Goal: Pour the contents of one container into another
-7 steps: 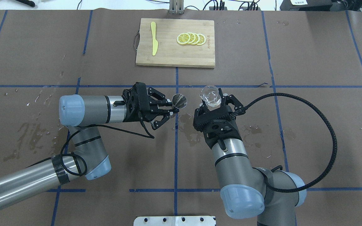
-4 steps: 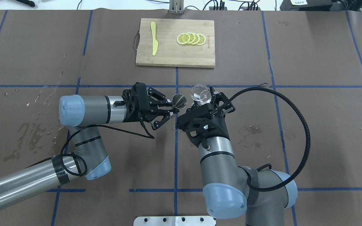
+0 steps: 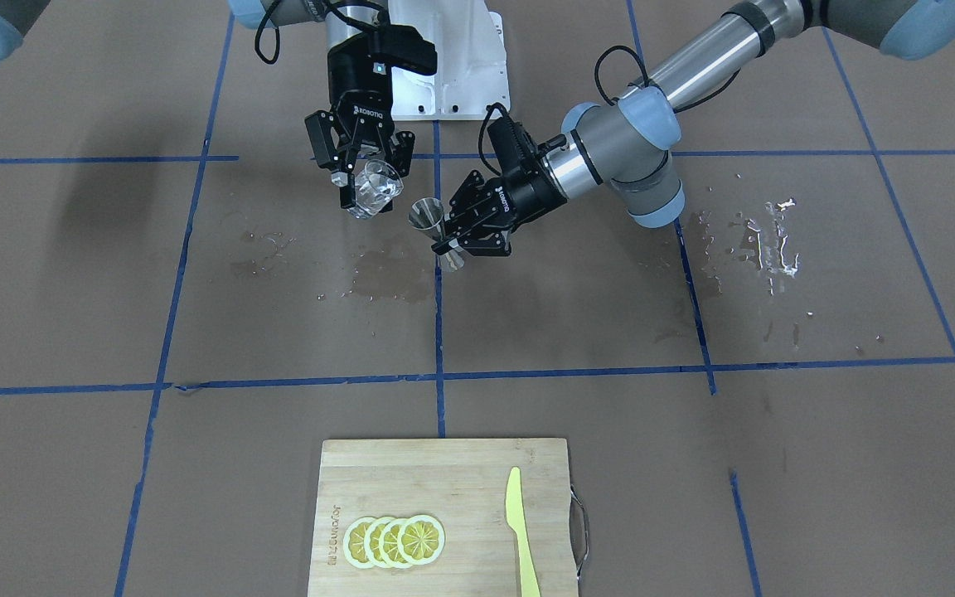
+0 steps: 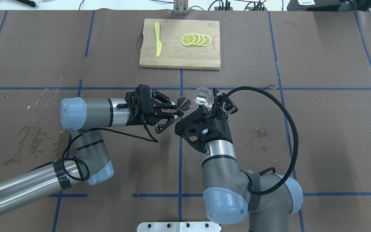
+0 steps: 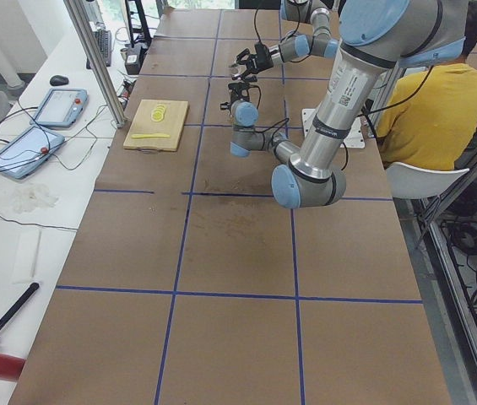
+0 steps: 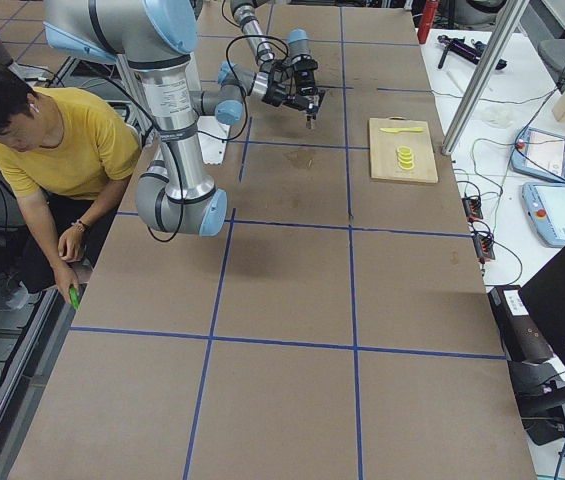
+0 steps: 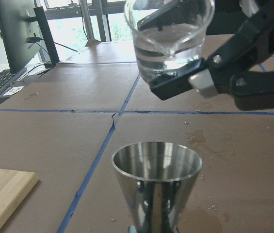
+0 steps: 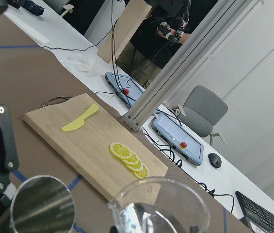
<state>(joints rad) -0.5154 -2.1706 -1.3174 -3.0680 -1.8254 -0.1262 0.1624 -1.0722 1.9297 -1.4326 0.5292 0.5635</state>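
The small clear beaker (image 3: 374, 196), part-filled with clear liquid and tilted, hangs just beside and above the shiny steel hourglass jigger (image 4: 184, 103), clamped in the right gripper (image 3: 367, 187); the left gripper (image 4: 174, 110) clasps the upright jigger's waist

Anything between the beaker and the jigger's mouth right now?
Nothing: in the left wrist view only open air separates the beaker from the jigger; no stream shows.
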